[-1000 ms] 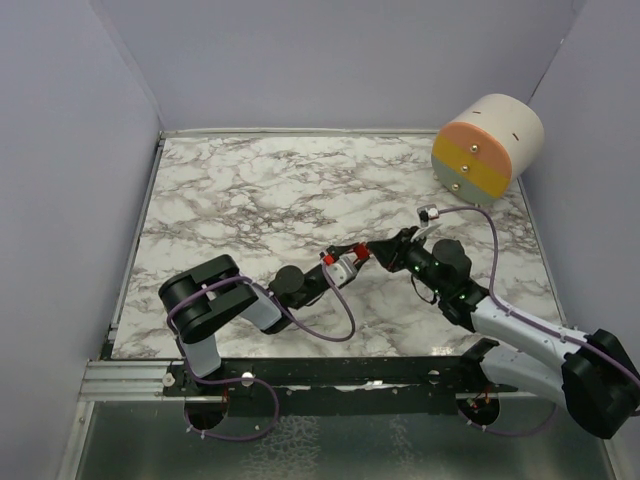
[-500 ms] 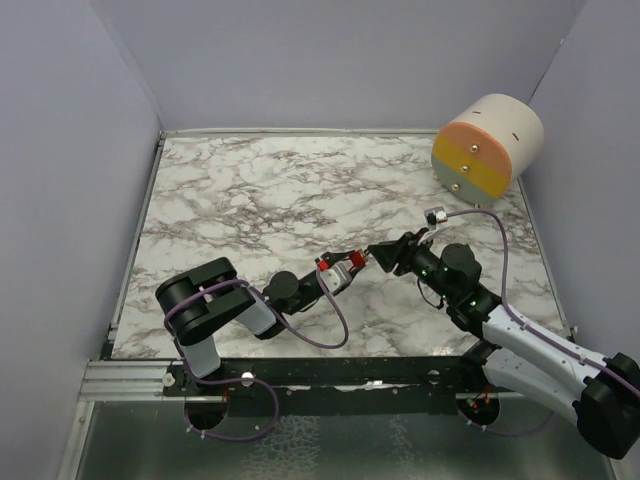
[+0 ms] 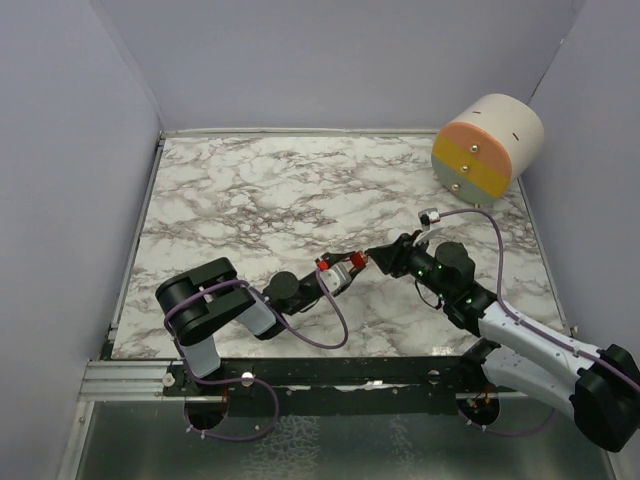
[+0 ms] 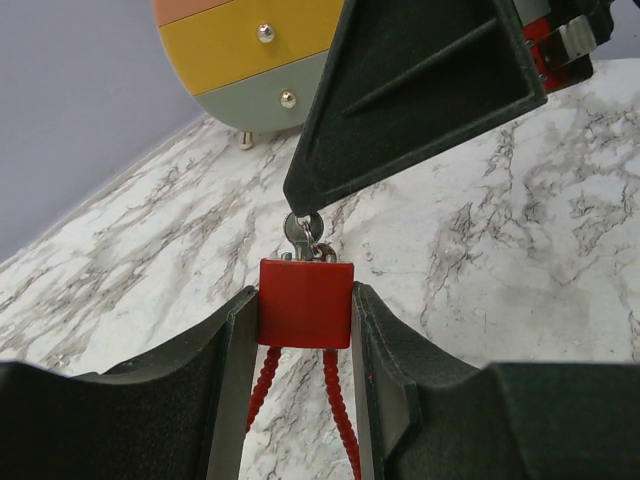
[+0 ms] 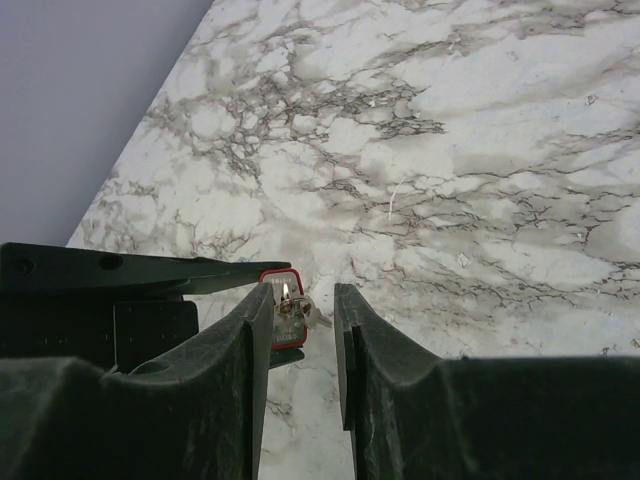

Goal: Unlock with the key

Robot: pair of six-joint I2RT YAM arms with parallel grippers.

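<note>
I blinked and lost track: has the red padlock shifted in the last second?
Yes, slightly. The padlock, held by the left end effector, slid a little toward the table's near edge, away from the round striped box.

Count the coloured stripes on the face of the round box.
3. On the flat face of the round box: an orange stripe at the top, a yellow stripe in the middle and a grey-green stripe at the bottom. None seems hidden.

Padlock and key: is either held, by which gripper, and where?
The left gripper clamps the red padlock by the two sides of its body. The right gripper flanks the key; whether it grips cannot be told.
</note>
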